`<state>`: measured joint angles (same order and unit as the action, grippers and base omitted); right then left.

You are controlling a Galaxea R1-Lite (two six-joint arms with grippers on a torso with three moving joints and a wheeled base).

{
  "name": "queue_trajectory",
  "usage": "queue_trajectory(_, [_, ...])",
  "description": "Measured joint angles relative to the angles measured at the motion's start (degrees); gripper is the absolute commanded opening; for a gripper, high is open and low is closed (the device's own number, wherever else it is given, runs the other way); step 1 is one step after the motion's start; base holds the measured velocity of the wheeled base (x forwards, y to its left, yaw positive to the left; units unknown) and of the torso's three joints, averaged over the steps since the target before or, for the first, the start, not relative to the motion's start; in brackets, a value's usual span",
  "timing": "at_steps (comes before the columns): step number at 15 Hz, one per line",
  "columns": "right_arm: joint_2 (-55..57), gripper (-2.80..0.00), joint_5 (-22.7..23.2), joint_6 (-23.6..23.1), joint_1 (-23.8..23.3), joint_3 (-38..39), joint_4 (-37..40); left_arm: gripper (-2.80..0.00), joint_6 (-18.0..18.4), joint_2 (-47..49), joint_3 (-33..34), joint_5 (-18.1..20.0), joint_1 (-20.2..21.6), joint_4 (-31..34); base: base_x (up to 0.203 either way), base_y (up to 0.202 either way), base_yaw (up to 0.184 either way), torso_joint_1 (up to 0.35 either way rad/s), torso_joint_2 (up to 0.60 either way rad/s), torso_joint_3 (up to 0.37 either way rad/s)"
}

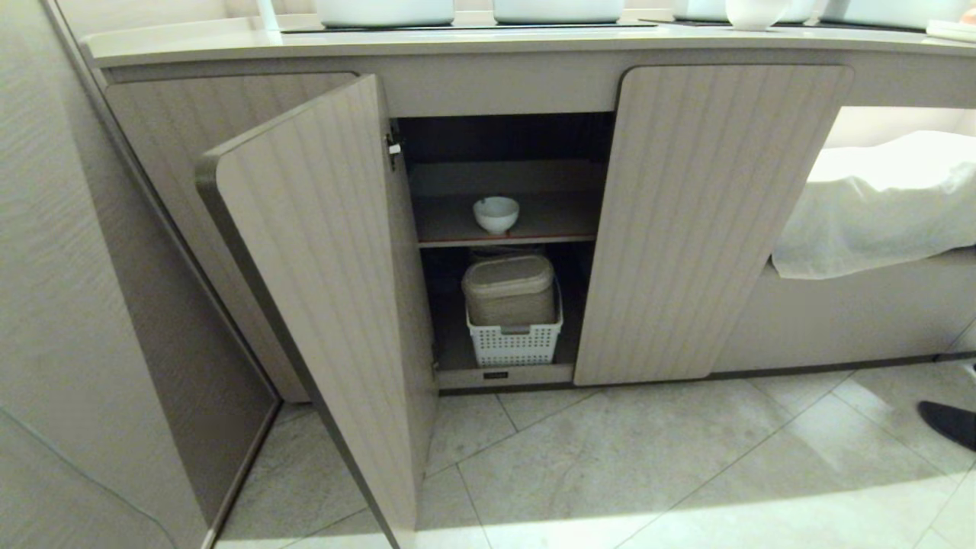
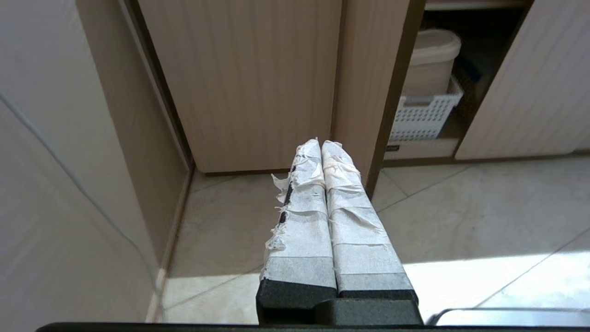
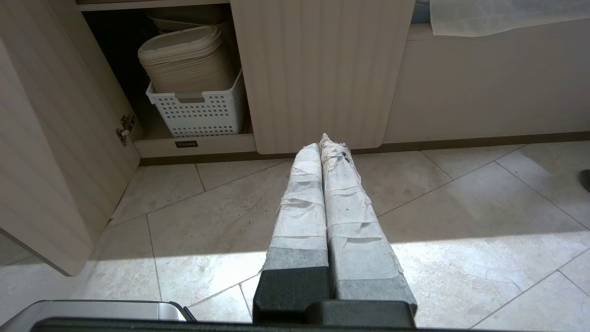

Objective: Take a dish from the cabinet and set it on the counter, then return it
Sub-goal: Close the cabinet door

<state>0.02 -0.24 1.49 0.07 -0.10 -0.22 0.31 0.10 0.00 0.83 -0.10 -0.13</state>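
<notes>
1. One door of the cabinet (image 1: 320, 290) stands swung wide, and the dish (image 1: 496, 213) sits upright on the dark upper shelf, alone.
2. Below it, a white basket (image 1: 515, 339) holds a beige lidded container (image 1: 509, 290).
3. Left gripper (image 2: 321, 146) hangs low above the tiled floor (image 1: 648, 457), fingers pressed together, holding nothing.
4. Right gripper (image 3: 321, 144) likewise: fingers together, empty, well apart from the dish.
5. Up top, the counter (image 1: 457, 42) runs across.

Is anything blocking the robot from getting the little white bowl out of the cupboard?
Nothing visible does. The dish sits alone on the shelf of the cabinet, whose middle door is swung wide open. Both grippers hang low over the floor, well short of it.
</notes>
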Motion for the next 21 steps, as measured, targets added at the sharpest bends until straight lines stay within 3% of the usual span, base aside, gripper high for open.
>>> queue_trajectory(3, [0.00, -2.80, 0.00, 0.00, 0.00, 0.00, -0.02, -2.80, 3.67, 0.00, 0.00, 0.26, 0.00, 0.05, 0.000, 0.000, 0.000, 0.000, 0.00, 0.000])
queue_trajectory(7, [0.00, -2.80, -0.02, 0.00, 0.00, 0.00, 0.00, -2.80, 3.29, 0.00, -0.11, 0.27, 0.00, -0.39, 0.000, 0.000, 0.000, 0.000, 0.00, 0.000])
queue_trajectory(13, [0.00, -2.80, 0.00, -0.01, 0.00, 0.00, -0.02, -2.80, 3.27, 0.00, -7.25, -1.77, 0.10, -0.31, 0.000, 0.000, 0.000, 0.000, 0.00, 0.000])
queue_trajectory(21, [0.00, -2.80, -0.01, 0.00, 0.00, 0.00, -0.02, -2.80, 4.77, 2.72, -22.45, -9.95, 0.07, 17.22, 0.000, 0.000, 0.000, 0.000, 0.00, 0.000])
